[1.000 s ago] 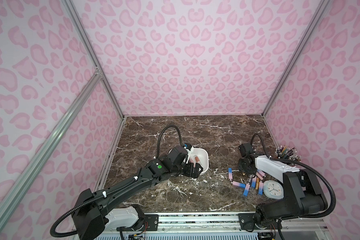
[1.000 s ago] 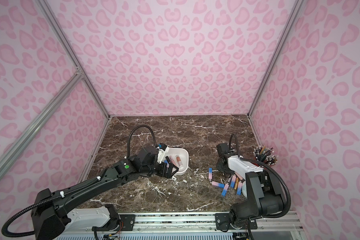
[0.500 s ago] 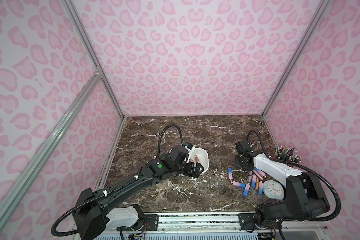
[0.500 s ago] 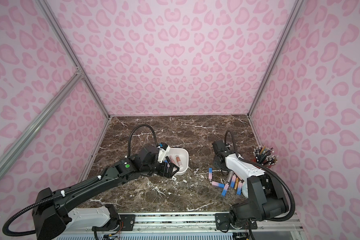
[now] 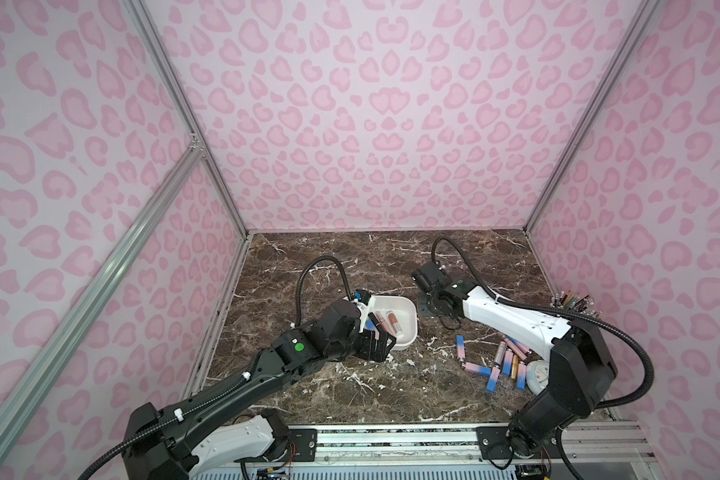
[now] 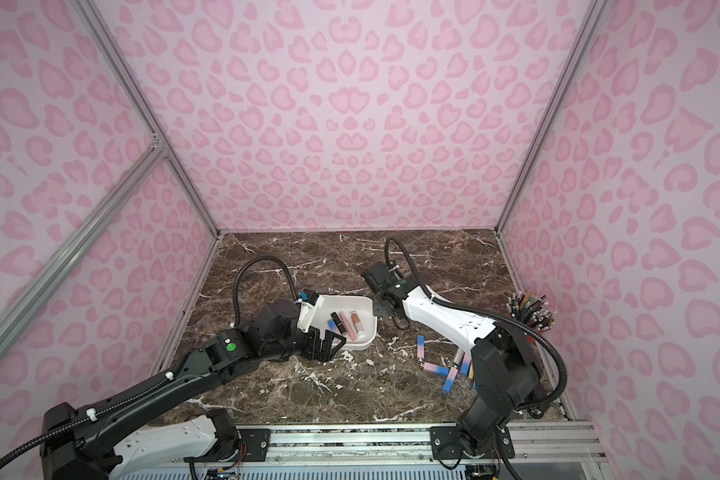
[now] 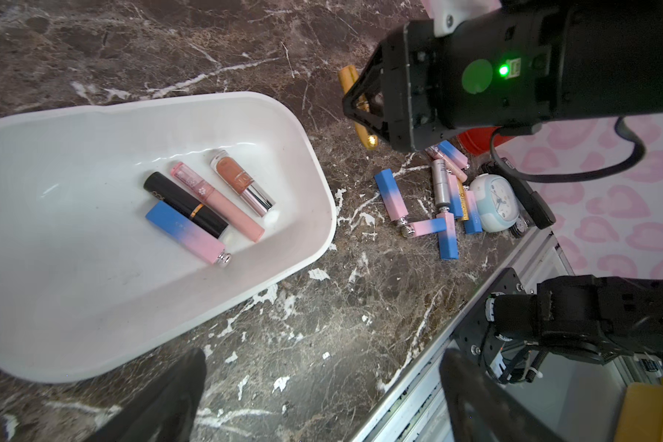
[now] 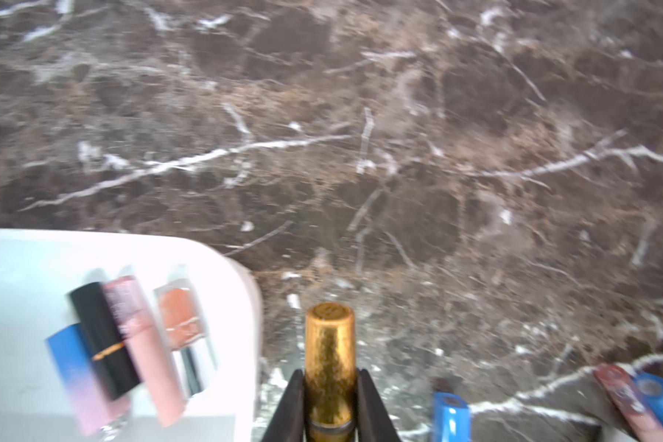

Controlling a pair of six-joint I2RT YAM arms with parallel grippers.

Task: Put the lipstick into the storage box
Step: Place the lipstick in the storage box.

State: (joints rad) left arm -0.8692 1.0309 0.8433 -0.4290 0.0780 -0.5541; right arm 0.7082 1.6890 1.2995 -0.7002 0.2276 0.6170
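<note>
Right gripper point(image 8: 330, 377) clamped on gold lipstick point(image 8: 330, 340), held over table point(image 8: 437, 153) just beside storage box point(image 8: 20, 264), not yet inside. Left gripper point(image 7: 322, 363) jaws wide apart, empty, at box's near corner.

Left arm point(image 5: 233, 386) extended low toward the near left corner of the storage box point(image 5: 396, 302). Left gripper point(image 5: 376, 348) sits just beside that corner, jaws spread wide, nothing between them. Right arm point(image 5: 512, 323) reaches across to the box's right side. Right gripper point(image 8: 330, 386) hangs just outside the right rim, jaws clamped on a gold lipstick point(image 8: 329, 340), whose end sticks out past the fingertips.
</note>
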